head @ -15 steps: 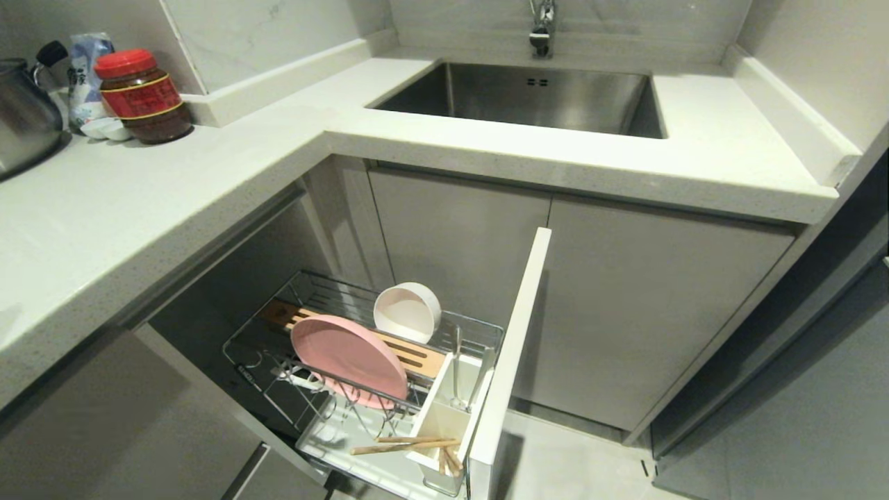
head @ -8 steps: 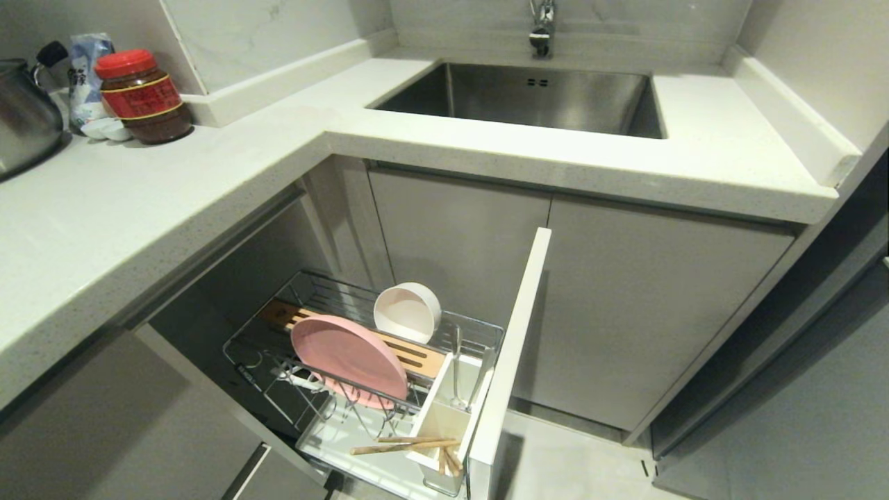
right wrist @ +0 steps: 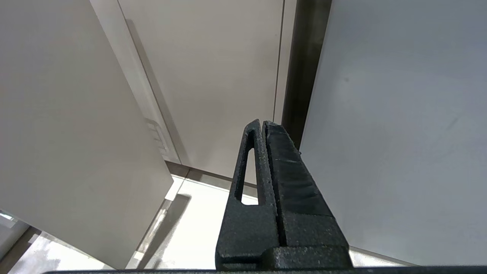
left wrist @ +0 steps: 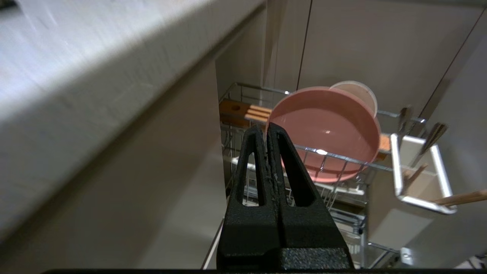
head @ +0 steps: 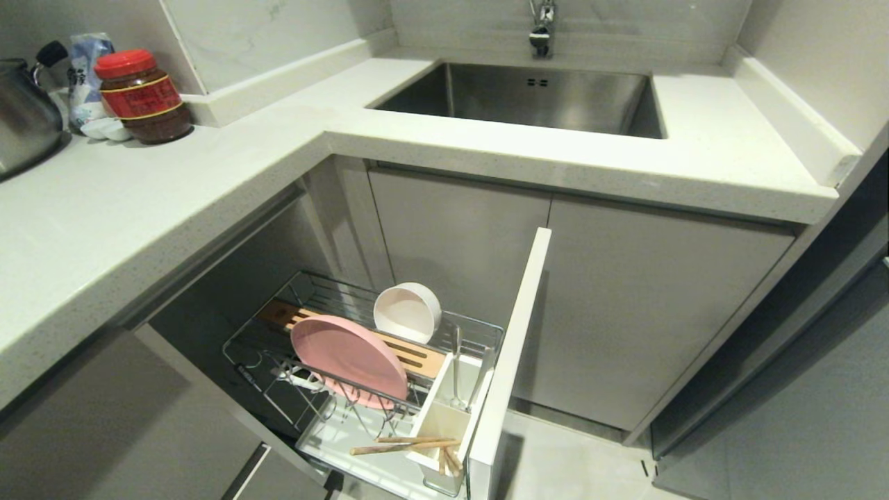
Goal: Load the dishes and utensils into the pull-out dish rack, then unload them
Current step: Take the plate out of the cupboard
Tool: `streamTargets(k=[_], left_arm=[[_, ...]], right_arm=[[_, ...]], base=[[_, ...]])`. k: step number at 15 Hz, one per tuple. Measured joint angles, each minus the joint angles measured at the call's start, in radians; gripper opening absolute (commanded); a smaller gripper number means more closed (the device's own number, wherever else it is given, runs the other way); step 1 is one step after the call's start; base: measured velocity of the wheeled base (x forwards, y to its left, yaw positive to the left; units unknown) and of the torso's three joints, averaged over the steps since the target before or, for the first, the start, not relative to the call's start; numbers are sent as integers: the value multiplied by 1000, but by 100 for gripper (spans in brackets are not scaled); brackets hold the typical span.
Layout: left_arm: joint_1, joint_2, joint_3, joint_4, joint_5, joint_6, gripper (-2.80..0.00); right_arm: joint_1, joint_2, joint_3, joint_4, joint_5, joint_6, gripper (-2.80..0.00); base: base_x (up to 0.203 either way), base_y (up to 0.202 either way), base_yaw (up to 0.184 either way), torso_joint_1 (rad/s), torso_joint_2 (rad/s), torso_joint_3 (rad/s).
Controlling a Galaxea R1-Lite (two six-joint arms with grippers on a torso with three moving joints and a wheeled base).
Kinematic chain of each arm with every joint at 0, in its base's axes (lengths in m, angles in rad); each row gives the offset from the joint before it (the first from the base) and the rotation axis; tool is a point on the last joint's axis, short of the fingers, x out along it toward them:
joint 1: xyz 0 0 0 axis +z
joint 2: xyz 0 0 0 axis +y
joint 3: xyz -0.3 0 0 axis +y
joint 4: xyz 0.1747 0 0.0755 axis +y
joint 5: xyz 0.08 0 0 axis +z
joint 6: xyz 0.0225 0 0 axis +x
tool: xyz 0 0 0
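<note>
The pull-out dish rack (head: 326,281) stands drawn out under the counter, its white front panel (head: 510,347) to the right. A pale-pink plate (head: 347,361) leans in the wires over the wooden strip (head: 417,355), with the cream bowl (head: 408,311) on edge behind it. Chopsticks (head: 403,444) lie across the white cutlery box (head: 444,417); metal cutlery (head: 457,375) stands in its far end. Neither arm shows in the head view. My left gripper (left wrist: 266,127) is shut and empty, short of the plate (left wrist: 327,129) and bowl (left wrist: 361,93). My right gripper (right wrist: 262,122) is shut and empty, facing cabinet doors.
The counter edge (left wrist: 114,76) runs close beside the left gripper. On the counter's far left stand a red-lidded jar (head: 142,97) and a steel kettle (head: 24,118). The sink (head: 528,97) lies at the back. Pale floor (head: 576,465) shows right of the front panel.
</note>
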Motion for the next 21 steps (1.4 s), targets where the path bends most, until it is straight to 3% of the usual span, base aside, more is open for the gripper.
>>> streamTargets(k=[2,6,14,16,19,21], left_arm=[[0,-5,108,-115,-8,18,-280],[1,-8,143,11,-62,47,-280],[1,-8,146,17,-57,47,-280],[1,-8,143,-46,-59,45,-280],[1,-8,75,-104,-70,46,-280],[0,-7,-99,-93,-127,53,-280]], right_arm=[[0,0,0,0,0,0,-280],[0,0,0,0,0,0,-280],[0,0,0,0,0,0,-280],[0,0,0,0,0,0,-280],[0,0,0,0,0,0,-280],[0,0,0,0,0,0,-280]], base=[[0,0,0,0,0,0],[0,0,0,0,0,0],[0,0,0,0,0,0],[0,0,0,0,0,0],[0,0,0,0,0,0],[0,0,0,0,0,0]])
